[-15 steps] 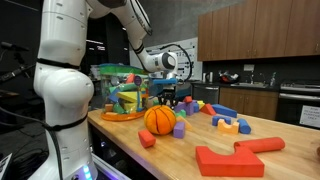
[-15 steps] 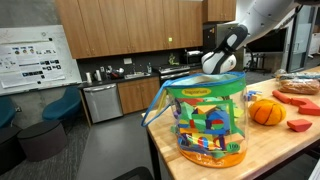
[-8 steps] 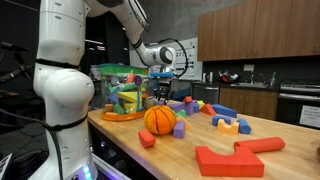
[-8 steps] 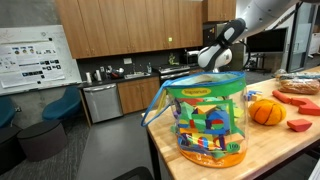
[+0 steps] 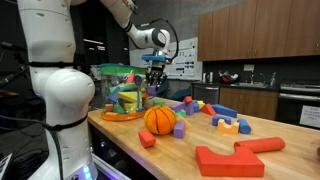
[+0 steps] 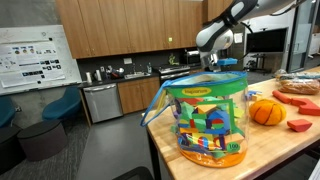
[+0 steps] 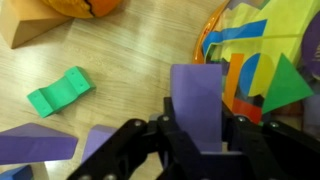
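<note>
Wrist view: jaws clamped on purple block (image 7: pixel 197 100), which sits between them, clear of worktop (image 7: pixel 130 60). Block is smooth, matte and square-edged; long axis seems to run straight out from jaws, downward. Clear plastic tub (image 5: pixel 117 88) (image 6: pixel 207 122) stands just beside jaws, crammed with bright flat-faced blocks; it is the nearest thing sideways. Beneath jaws is pale wood grain. Green wavy block (image 7: pixel 58 90) lies below and off to the side opposite tub, purple wedge (image 7: pixel 35 145) near it. Orange ball (image 5: pixel 160 119) with dark seams rests farther out.
</note>
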Controlling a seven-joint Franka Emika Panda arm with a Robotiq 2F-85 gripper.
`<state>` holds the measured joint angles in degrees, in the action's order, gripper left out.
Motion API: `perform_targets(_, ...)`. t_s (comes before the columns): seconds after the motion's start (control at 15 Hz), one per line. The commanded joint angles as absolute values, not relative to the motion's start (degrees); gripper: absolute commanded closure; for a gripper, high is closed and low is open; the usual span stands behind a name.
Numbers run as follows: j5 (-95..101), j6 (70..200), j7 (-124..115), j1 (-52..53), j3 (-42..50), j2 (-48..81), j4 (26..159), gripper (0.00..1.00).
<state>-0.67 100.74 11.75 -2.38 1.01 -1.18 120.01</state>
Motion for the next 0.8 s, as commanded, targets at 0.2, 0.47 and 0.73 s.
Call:
perform_targets(0.2, -0.51, 94.84, 10.82, -2.60, 2.54, -14.92, 122.20, 0.84)
perform_targets(0.47, 1.13, 91.92, 9.86, -2.19, 2.34, -20.91, 120.64, 0.84)
perform_targets(0.73, 3.95, 87.77, 8.14, -1.17, 0.33, -23.02, 115.53, 0.84)
